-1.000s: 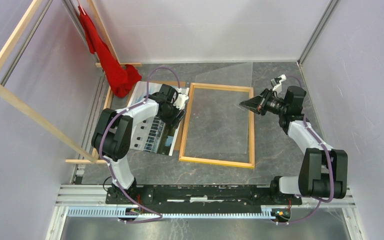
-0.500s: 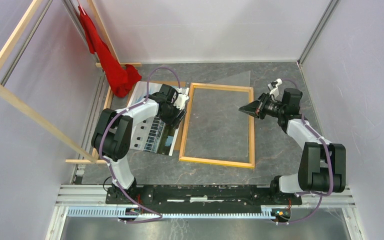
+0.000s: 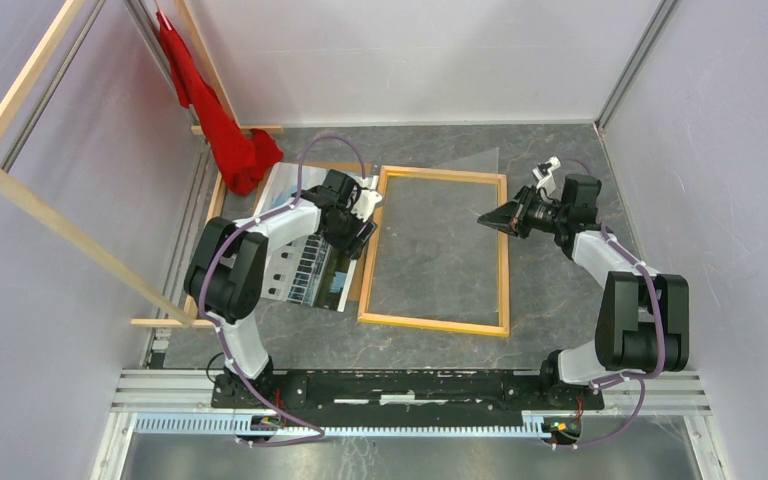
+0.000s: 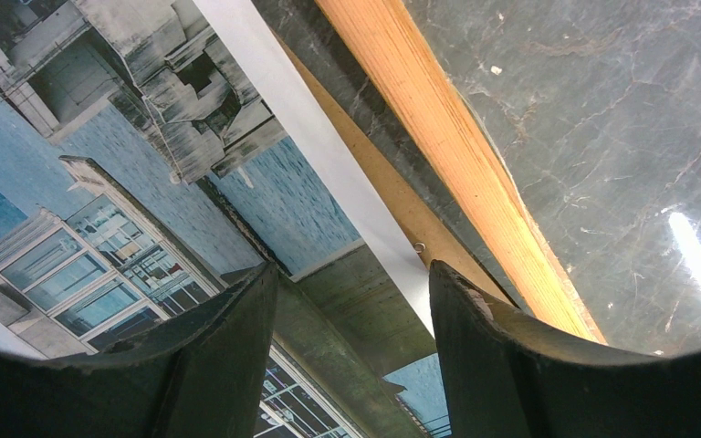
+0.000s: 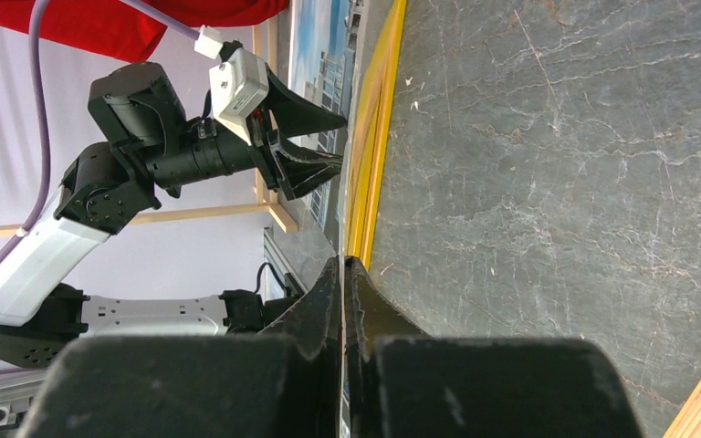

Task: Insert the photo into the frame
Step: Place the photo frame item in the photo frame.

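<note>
The frame (image 3: 505, 270) lies flat mid-table with its light wood back up; its wood rail (image 4: 456, 155) shows in the left wrist view and a yellow edge (image 5: 374, 137) in the right wrist view. The photo (image 3: 300, 255), a building against blue sky, lies face up to the frame's left on the brown backing board (image 4: 420, 214). My left gripper (image 3: 360, 215) is open just above the photo's right edge (image 4: 146, 182), jaws apart (image 4: 351, 274). My right gripper (image 3: 485, 217) is shut (image 5: 342, 265) on the clear sheet (image 3: 460, 170), which slants over the frame.
A red cloth (image 3: 225, 130) hangs at the back left, its end on the table beside the photo. A wooden rack (image 3: 50, 215) stands along the left side. White walls close in the back and the right.
</note>
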Controlling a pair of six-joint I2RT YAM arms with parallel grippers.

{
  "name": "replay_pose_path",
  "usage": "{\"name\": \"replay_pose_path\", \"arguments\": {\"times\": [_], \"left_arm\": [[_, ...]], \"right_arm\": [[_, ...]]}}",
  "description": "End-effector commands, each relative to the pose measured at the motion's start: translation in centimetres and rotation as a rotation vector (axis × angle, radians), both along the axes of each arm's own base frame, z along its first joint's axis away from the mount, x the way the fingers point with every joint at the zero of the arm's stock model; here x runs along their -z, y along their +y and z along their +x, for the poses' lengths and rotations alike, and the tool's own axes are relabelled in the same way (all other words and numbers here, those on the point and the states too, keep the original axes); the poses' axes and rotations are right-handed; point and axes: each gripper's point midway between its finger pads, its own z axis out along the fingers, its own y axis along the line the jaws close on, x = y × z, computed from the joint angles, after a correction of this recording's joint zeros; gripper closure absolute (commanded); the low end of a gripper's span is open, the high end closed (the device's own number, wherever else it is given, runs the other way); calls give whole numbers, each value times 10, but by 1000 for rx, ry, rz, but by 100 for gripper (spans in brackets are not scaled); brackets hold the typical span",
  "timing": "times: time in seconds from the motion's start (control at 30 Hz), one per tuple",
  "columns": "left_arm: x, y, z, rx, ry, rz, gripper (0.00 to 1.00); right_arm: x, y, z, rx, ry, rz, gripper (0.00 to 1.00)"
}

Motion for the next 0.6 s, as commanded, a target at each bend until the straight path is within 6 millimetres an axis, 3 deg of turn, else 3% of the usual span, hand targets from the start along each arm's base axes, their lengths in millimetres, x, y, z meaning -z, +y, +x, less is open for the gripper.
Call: {"name": "replay_pose_path", "arguments": {"times": [0.0, 0.57], "left_arm": [[-9, -14, 7, -36, -6, -49, 32], [-9, -13, 6, -30, -10, -40, 33]], "right_arm": [[-25, 2, 10, -37, -102, -5, 100], [-38, 5, 12, -55, -157, -12, 100]]}}
